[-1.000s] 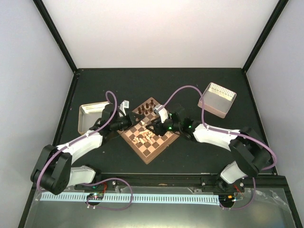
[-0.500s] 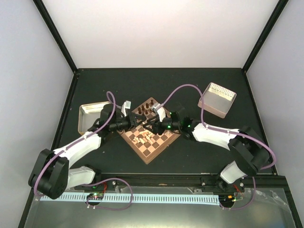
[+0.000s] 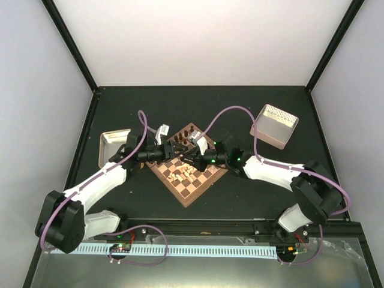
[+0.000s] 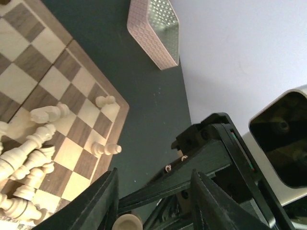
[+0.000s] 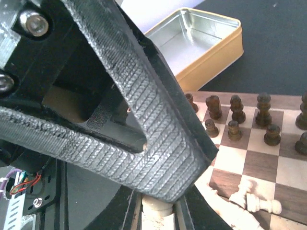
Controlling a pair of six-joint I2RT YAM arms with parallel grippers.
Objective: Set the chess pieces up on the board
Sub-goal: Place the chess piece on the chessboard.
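The board (image 3: 188,202) lies between my two arms, turned like a diamond. Dark chess pieces (image 3: 183,137) stand in rows at its far corner, and pale chess pieces (image 3: 182,175) lie heaped near its middle. My two grippers meet just above the board's far-left side. The right gripper (image 5: 157,214) is shut on a pale chess piece (image 5: 157,207). The left gripper (image 4: 154,173) stands open around that spot, its ridged finger (image 5: 144,120) filling the right wrist view. The pale piece's end (image 4: 128,223) shows beside the left finger.
A shallow yellow metal tray (image 3: 111,146) sits left of the board, with nothing inside it. A pinkish bin (image 3: 274,126) stands at the back right. Two pale pawns (image 4: 107,149) are by the board's edge. Purple cables loop over both arms.
The left gripper, already open a second ago, has come in around the pale piece. The right gripper still holds the pale piece between them. The left arm has drifted slightly toward the right gripper, and the right arm has hardly moved.
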